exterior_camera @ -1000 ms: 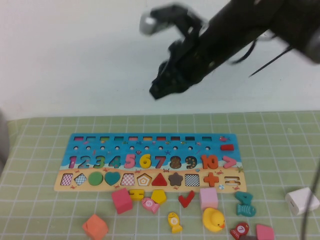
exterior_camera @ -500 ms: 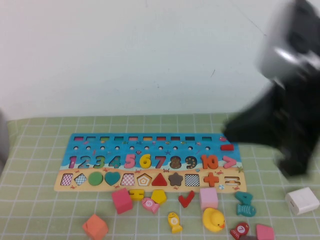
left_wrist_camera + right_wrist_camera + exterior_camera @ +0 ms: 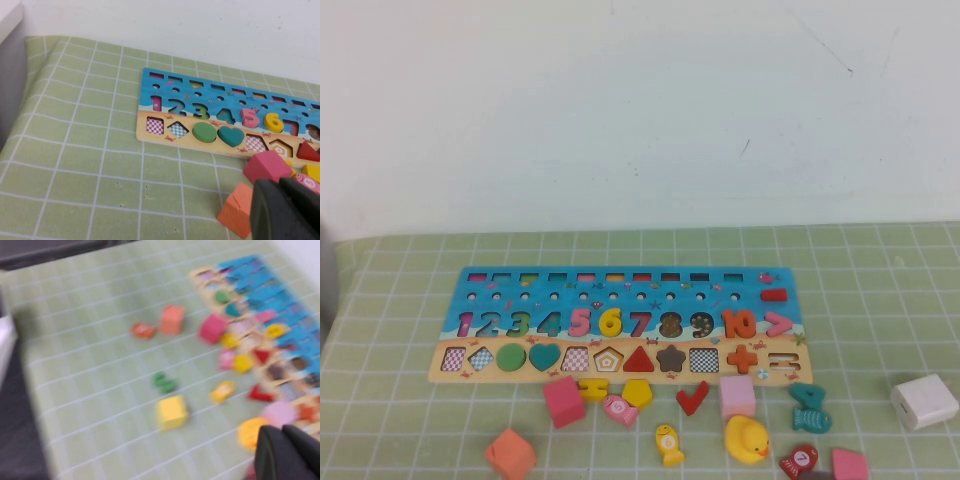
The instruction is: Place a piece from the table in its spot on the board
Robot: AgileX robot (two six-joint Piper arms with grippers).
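The board (image 3: 620, 285) lies across the middle of the green checked cloth. The yellow "6" (image 3: 610, 322) sits in the numeral row between the pink 5 and the red 7. It also shows in the left wrist view (image 3: 274, 121). Neither arm shows in the high view. My left gripper (image 3: 279, 187) is shut and empty, in front of the loose blocks off the board's near left part. My right gripper (image 3: 281, 432) is shut and empty, held high off to the right; that view is blurred.
Loose pieces lie in front of the board: pink cube (image 3: 563, 401), orange block (image 3: 510, 453), yellow pentagon (image 3: 638, 392), yellow fish (image 3: 668, 445), red tick (image 3: 692, 398), duck (image 3: 747, 439), teal fish (image 3: 810, 407). A white box (image 3: 924, 401) sits at the right.
The right arm swept from above the board to the right and out of the high view. The board and pieces have not moved.
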